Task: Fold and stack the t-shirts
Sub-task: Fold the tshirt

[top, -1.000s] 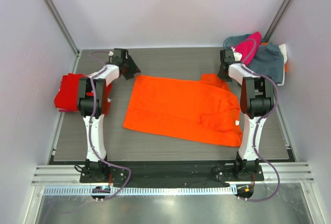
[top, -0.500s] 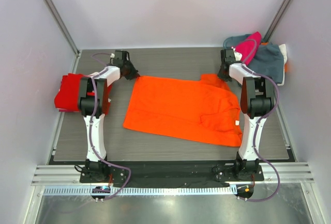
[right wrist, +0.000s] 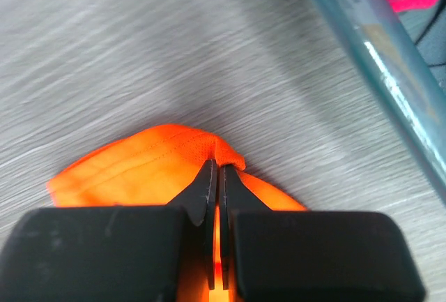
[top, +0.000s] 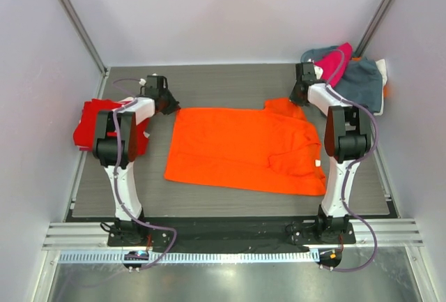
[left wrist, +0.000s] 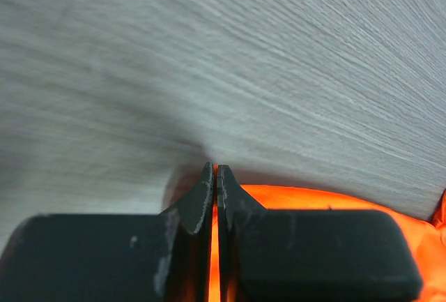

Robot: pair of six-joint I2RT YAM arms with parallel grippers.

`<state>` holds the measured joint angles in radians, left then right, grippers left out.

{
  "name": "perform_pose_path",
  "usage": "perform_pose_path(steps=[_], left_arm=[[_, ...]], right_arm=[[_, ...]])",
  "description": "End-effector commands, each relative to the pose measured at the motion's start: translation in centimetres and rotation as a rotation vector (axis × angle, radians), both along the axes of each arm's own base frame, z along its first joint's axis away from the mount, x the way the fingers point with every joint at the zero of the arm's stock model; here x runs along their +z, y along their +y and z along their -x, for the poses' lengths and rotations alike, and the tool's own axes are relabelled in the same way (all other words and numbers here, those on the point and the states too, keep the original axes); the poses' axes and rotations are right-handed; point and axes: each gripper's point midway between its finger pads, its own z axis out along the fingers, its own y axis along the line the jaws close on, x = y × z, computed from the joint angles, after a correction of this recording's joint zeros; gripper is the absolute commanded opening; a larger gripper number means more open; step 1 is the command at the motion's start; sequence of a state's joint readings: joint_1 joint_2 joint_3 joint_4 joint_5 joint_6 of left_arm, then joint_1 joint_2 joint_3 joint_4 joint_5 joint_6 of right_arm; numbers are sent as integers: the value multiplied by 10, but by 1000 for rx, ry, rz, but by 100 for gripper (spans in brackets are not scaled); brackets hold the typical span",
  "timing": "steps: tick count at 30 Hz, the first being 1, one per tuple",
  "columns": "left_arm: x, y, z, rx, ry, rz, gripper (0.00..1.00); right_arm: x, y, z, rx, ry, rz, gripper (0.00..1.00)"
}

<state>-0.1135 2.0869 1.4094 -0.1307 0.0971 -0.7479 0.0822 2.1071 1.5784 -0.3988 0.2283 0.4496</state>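
Note:
A bright orange t-shirt (top: 244,148) lies spread flat across the middle of the grey table. My left gripper (top: 169,106) is shut on its far left corner; orange cloth (left wrist: 300,199) shows between the closed jaws of my left gripper (left wrist: 214,171). At the far right corner my right gripper (top: 298,100) is shut on a raised fold of the same shirt (right wrist: 139,176), pinched at the tips of my right gripper (right wrist: 217,166). A red t-shirt (top: 89,127) lies folded at the table's left edge. A magenta t-shirt (top: 336,60) tops the heap at the back right.
Grey-blue garments (top: 362,82) lie in the back right heap, beside a slanted metal post (right wrist: 362,51). White walls close in the table (top: 230,82) on three sides. The arm bases stand on a rail (top: 230,236) at the near edge.
My left gripper has closed on the shirt's far left corner and drawn it leftward. My right gripper closed fully on the far right corner, which now stands slightly raised.

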Motion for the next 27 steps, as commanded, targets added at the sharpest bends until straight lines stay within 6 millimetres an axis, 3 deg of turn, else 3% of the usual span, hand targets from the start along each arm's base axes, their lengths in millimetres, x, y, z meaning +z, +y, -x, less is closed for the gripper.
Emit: perform_pose_path(steps=[1, 11, 15, 16, 17, 19, 20, 23, 26, 27], left_arm=[[51, 13, -8, 21, -141, -31, 0], [61, 18, 19, 27, -166, -42, 0], [62, 20, 31, 31, -175, -42, 0], [55, 21, 40, 30, -155, -44, 0], [66, 20, 38, 28, -202, -38, 0], [63, 21, 47, 26, -207, -38, 0], [74, 21, 47, 29, -243, -35, 0], [70, 23, 60, 29, -253, -36, 0], [74, 26, 69, 36, -265, -43, 0], [78, 26, 72, 36, -274, -45, 0]], right_arm=[[68, 10, -8, 27, -140, -25, 1], [108, 19, 15, 60, -197, -64, 1], [107, 18, 34, 64, -183, -74, 1], [107, 19, 38, 67, -181, -75, 1], [106, 19, 45, 70, -176, -83, 1], [104, 20, 52, 76, -169, -91, 1], [103, 21, 59, 80, -164, -98, 1], [95, 22, 73, 85, -144, -106, 1], [96, 23, 89, 97, -144, -115, 1], [104, 23, 93, 97, -165, -120, 1]])
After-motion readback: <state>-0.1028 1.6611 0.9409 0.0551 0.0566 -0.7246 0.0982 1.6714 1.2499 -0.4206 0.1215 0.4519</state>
